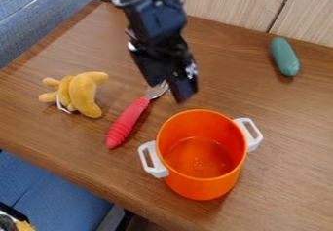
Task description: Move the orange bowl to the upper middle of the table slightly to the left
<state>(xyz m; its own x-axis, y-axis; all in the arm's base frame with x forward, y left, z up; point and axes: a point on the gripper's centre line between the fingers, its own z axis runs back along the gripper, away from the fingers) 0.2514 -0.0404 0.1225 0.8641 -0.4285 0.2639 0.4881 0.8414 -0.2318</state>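
One gripper [168, 91], fingers apart, empty | one orange pot [200, 183], two white handles [152, 163], table's [292, 142] near middle | one red-handled fork [130, 119], one yellow plush [83, 94], left | one green oblong [285, 57], far right

Blk robot arm [153, 18] comes in from approx. 11 to 12 o'clock, slanting down twd 5. End effector [169, 91] hangs tilted nr ctr, just twd 12, tips aimed approx. 5 o'clock, fingers apart w/ a gap btwn.
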